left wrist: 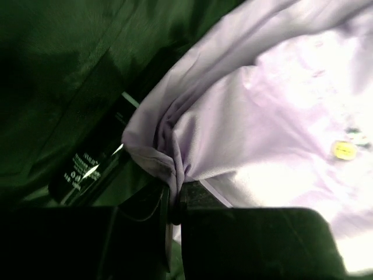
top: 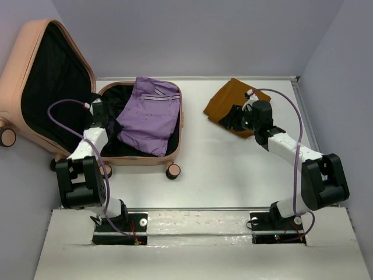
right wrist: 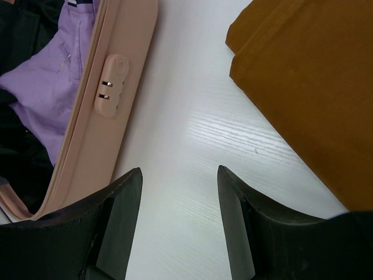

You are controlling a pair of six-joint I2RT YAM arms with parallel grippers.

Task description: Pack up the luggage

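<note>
Luggage (top: 145,160) of peach-pink hard shell lies open at the left side of the table (top: 233,175). Its base is flat and its lid (top: 17,70) stands up against the left wall, showing the black lining (top: 52,87). A purple cloth (top: 148,116) lies already in the base, with one part hanging over the far rim.

The left gripper (left wrist: 175,201) is inside the base and is clenched on a bunched fold at the edge of the purple cloth. The right gripper (right wrist: 179,186) is released, with nothing between its fingers. It hangs over the bare table between the luggage and a folded mustard cloth (top: 227,102), close to that cloth.

I judge the shell to be stiff and smooth, so a gripper would slip on the curved sides. The rim, or the lid edge near the lock (right wrist: 111,86), seems the better place to take hold. The luggage stands on small wheels (top: 173,171), so it may roll or turn when it is pushed. The lid is probably light, but it is large and could fall shut by itself. Both cloths are soft and light. A pinch on one edge will lift only that layer and may unfold the rest, so a grip across the folded layers seems safer.
</note>
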